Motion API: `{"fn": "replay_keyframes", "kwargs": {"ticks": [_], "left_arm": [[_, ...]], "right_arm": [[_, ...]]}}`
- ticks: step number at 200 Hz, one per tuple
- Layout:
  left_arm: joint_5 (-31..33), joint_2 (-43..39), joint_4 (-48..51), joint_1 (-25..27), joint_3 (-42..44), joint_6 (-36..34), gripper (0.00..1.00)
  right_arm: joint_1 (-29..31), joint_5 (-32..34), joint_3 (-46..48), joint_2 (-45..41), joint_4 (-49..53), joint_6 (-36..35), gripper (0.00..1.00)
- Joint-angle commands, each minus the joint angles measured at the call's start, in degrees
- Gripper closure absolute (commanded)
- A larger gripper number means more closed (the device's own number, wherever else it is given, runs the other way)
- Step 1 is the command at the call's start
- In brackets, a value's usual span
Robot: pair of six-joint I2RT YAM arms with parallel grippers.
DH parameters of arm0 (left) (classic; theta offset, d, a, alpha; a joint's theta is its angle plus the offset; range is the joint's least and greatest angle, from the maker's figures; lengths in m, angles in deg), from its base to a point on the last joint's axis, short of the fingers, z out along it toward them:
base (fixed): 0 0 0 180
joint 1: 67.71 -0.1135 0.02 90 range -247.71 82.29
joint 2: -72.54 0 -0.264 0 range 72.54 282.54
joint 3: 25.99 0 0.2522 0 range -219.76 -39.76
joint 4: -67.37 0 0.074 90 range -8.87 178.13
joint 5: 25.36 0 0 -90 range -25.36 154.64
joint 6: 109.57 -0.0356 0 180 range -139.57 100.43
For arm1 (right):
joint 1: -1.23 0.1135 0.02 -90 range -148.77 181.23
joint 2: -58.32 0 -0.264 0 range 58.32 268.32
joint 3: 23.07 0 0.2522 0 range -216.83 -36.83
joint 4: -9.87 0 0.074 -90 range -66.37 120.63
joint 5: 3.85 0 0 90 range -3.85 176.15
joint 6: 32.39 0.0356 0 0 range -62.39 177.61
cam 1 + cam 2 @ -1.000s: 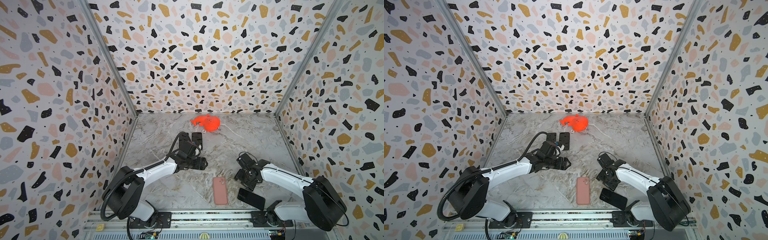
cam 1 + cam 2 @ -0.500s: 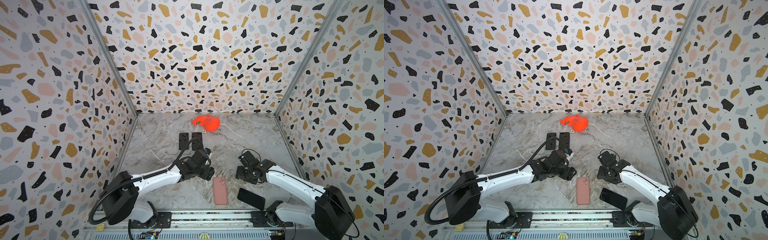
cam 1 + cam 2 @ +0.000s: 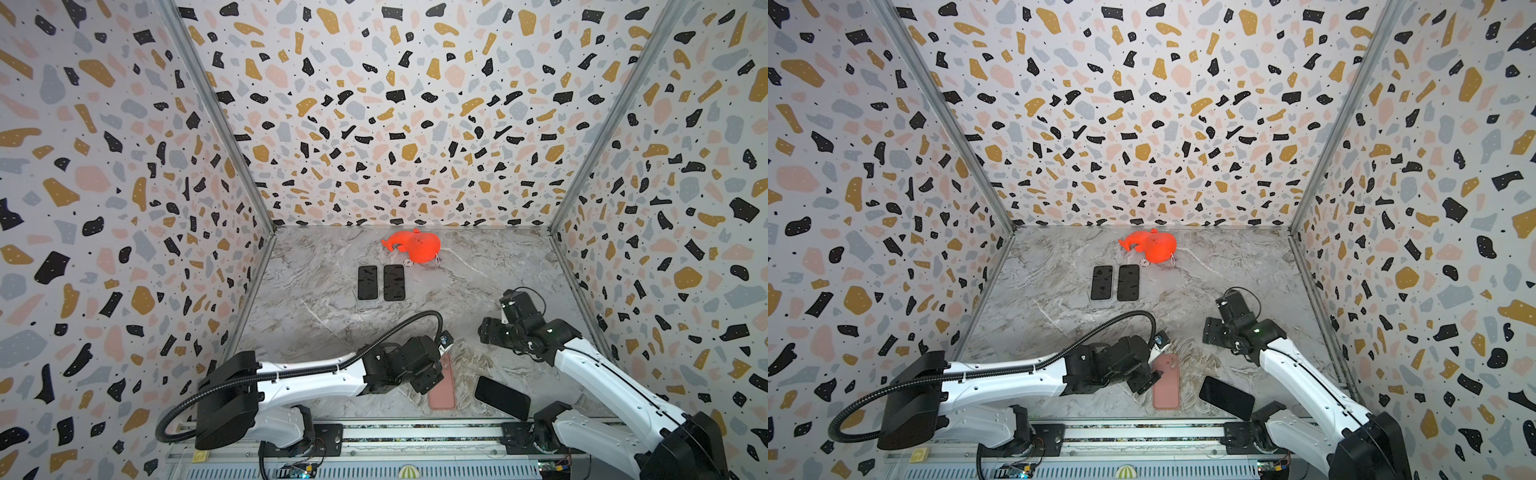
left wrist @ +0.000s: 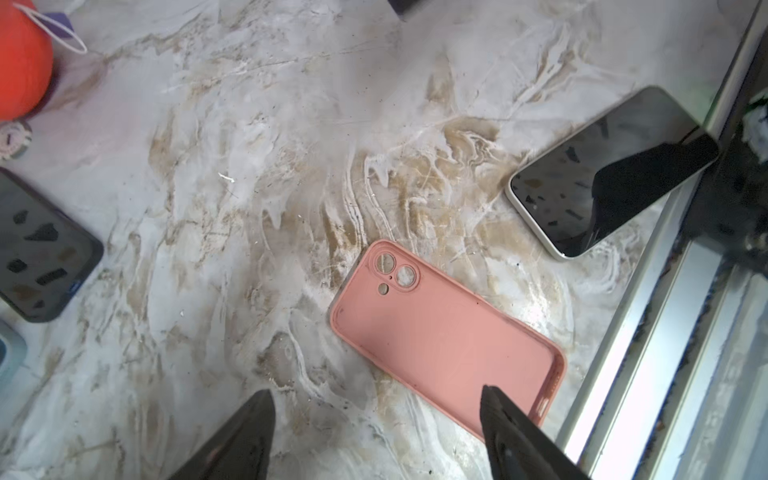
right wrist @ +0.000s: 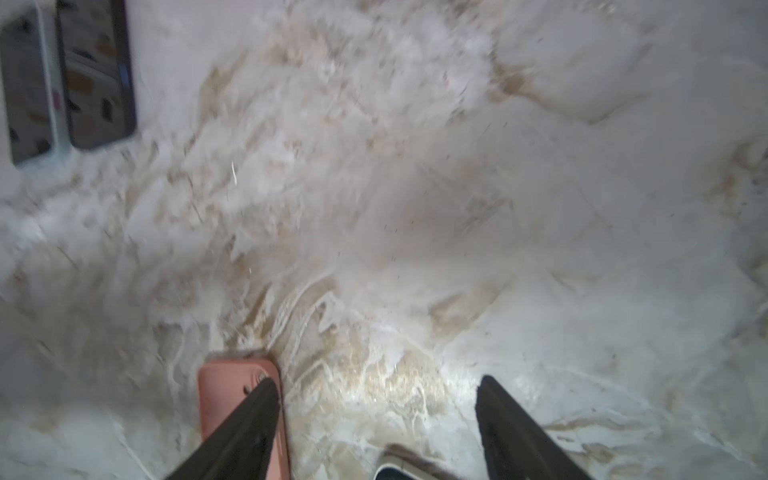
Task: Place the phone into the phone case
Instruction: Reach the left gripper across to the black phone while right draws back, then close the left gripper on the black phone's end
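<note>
- Handsets (image 3: 394, 282), two with dark screens, are laid flat side by side toward the back of the marble tabletop (image 3: 316, 299).
- An orange plush toy (image 3: 417, 247) is seen just behind them, near the back wall.
- The left gripper (image 4: 376, 392) is held low over the front of the tabletop. Its fingers are spread wide and nothing is gripped. In the wrist view one fingertip (image 4: 492, 399) overlaps the near end of the case; contact cannot be confirmed.
- The pink phone case (image 3: 442, 395) is laid flat, open side up, near the front edge, with its camera cut-outs toward the back.
- The phone (image 3: 502, 398) is found screen up and angled at the front edge, just beside the case but apart from it.
- The right gripper (image 5: 378, 379) is held over bare marble, behind the phone. Its fingers are wide apart and empty. This wrist view is blurred.
</note>
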Motion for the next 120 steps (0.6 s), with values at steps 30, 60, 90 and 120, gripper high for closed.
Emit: {"fn": "replay_keyframes", "kwargs": {"ticks": [30, 60, 90, 120], "left_arm": [[1.59, 8.47, 0.0, 9.78, -7.45, -21.89, 0.2], [-4.98, 15.4, -2.34, 10.95, -11.36, -25.28, 0.2], [-8.55, 19.66, -3.2, 10.95, -14.44, -29.71, 0.15], [-11.84, 23.94, -1.27, 9.97, -17.99, -33.93, 0.11]], "right_arm": [[-15.79, -19.76, 2.51, -2.05, -11.7, -5.83, 0.23], [-21.68, -26.93, 4.71, -1.28, -14.09, -6.52, 0.23], [-23.84, -29.55, 6.17, -2.43, -14.76, -6.24, 0.23], [-24.65, -29.79, 7.79, -3.91, -15.93, -4.57, 0.22]]}}
